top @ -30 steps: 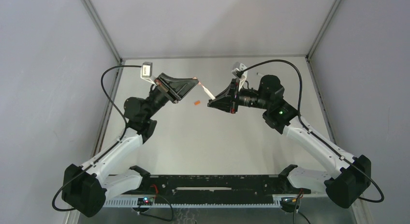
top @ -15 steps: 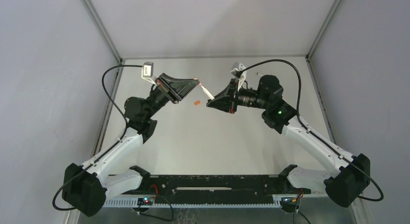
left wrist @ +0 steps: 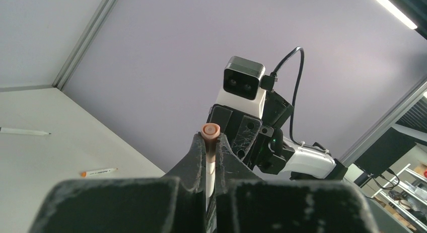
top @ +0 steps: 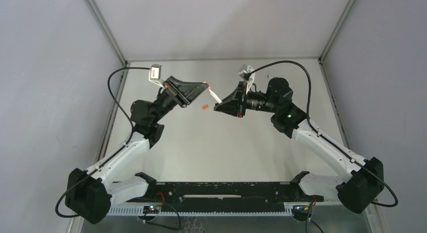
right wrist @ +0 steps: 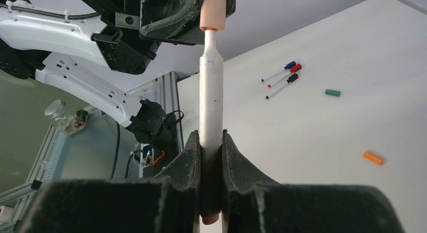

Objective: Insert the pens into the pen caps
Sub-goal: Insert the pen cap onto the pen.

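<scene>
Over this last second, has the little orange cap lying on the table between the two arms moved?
No. The orange cap keeps the same spot, judged against the table's far edge.

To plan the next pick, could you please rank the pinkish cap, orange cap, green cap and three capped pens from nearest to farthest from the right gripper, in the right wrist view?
1. pinkish cap: at the held pen tip, above the right gripper.
2. orange cap: table, lower right.
3. green cap: table, farther back.
4. three capped pens: left of it, farthest.
</scene>
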Tool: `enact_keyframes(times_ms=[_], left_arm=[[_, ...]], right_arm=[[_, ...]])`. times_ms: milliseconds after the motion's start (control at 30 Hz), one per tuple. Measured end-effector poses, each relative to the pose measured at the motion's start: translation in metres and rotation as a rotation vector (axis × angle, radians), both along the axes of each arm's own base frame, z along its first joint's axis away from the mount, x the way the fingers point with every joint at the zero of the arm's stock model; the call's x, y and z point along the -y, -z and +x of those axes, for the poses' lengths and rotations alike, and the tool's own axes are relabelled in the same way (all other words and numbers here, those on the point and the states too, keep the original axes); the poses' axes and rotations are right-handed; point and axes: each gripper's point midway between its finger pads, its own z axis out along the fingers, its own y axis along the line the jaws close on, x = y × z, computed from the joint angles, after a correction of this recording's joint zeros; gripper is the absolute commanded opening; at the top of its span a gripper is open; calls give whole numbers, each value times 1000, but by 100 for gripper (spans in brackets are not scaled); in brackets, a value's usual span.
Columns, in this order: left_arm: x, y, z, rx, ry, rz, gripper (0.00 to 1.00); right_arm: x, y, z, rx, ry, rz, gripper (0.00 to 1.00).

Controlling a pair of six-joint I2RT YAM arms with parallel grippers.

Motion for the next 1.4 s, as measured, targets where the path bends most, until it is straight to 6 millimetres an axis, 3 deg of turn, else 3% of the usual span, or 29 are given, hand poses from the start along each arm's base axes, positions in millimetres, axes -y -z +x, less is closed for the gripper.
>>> enact_keyframes(times_ms=[233, 567, 833, 1033, 1400], left_arm=[[3, 15, -1, -19, 12, 24, 0], [4, 19, 0, -16, 9, 42, 2], [5, 21, -1, -26, 14, 50, 33], [10, 30, -6, -63, 44, 79, 50], [3, 24, -19, 16, 36, 116, 88]], right_arm=[[-1, 3, 3, -12, 4, -3, 0], [0, 6, 5, -20, -5, -9, 0], [-1, 6, 5, -9, -12, -9, 0], [-2, -3, 5, 26, -16, 16, 0], [7, -19, 4, 77, -39, 62, 0]])
